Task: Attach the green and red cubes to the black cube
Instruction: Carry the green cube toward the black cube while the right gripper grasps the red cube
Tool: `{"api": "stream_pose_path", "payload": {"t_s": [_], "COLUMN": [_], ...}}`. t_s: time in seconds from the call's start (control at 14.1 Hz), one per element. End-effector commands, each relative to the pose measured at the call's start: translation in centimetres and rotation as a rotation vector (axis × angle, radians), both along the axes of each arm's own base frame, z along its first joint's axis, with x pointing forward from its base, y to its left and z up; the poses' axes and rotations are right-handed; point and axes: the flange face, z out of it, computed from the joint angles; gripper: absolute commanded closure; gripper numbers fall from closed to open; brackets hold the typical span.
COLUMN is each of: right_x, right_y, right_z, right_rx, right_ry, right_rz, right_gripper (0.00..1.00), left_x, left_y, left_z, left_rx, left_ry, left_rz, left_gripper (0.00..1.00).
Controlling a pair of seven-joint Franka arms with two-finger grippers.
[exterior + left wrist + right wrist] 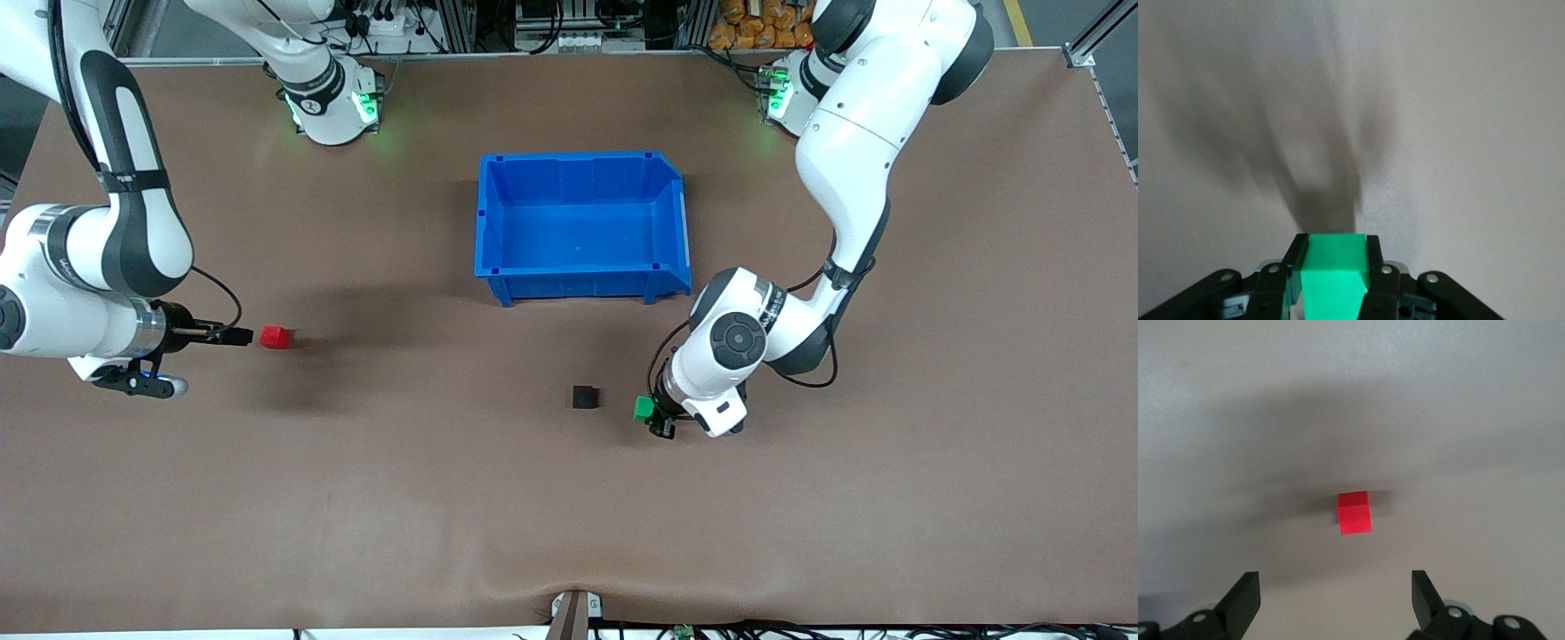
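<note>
1. The left gripper (656, 418) clamps the green cube (644, 408) just beside the black cube (584, 396); joining them looks next, needing a square push.
2. The right gripper (233, 336), fingers spread wide and empty, faces the red cube (276, 337) on the table.
3. Three cubes, one blue bin (582, 283).
</note>
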Motion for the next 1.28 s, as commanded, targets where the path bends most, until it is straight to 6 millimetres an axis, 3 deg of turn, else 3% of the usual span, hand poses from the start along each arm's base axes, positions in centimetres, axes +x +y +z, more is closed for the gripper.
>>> {"api": "stream_pose_path", "payload": {"t_s": [0.0,0.21,1.21], "right_x": [-0.2,-0.2,-0.3], "right_y": [0.1,-0.3,-0.4], "right_z": [-0.2,-1.9,-5.5], "right_rx": [0.02,0.022,0.024], "right_ry": [-0.002,0.024,0.058], "right_rz": [-0.011,-0.019,-0.021], "right_gripper": [0.0,0.0,0.0], "left_x": [0.3,-0.1,-1.9], "left_y": [-1.7,-2.7,-5.7], "left_z": [-0.6,-0.9,-1.8], "left_rx": [-0.016,-0.015,-0.026], "left_ry": [0.005,0.008,0.013], "left_rz": [0.08,0.109,0.13], "left_gripper": [1.0,1.0,1.0]}}
